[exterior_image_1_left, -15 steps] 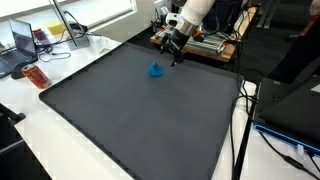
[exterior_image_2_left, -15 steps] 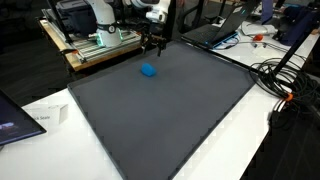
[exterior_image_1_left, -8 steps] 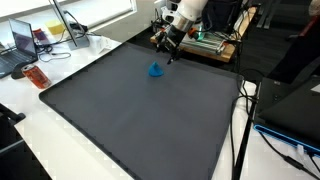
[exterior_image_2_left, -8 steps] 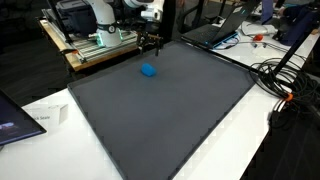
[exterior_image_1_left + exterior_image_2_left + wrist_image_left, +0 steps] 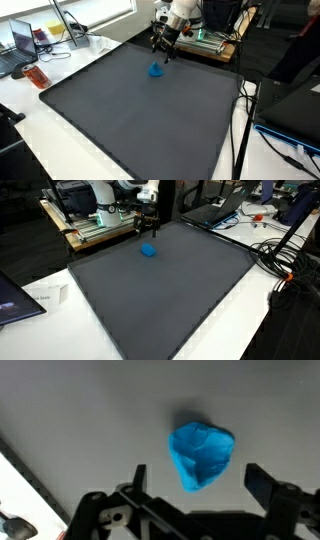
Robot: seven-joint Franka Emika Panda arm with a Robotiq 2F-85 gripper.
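The gripper [image 5: 163,52] is hovering with its jaws spread wide and empty just above a crumpled blue object [image 5: 200,455], which is lying untouched on the dark grey mat [image 5: 140,120], toward its far edge in both exterior views. Nothing is being grasped yet. Beyond the mat, an equipment bench [image 5: 210,45] is standing.
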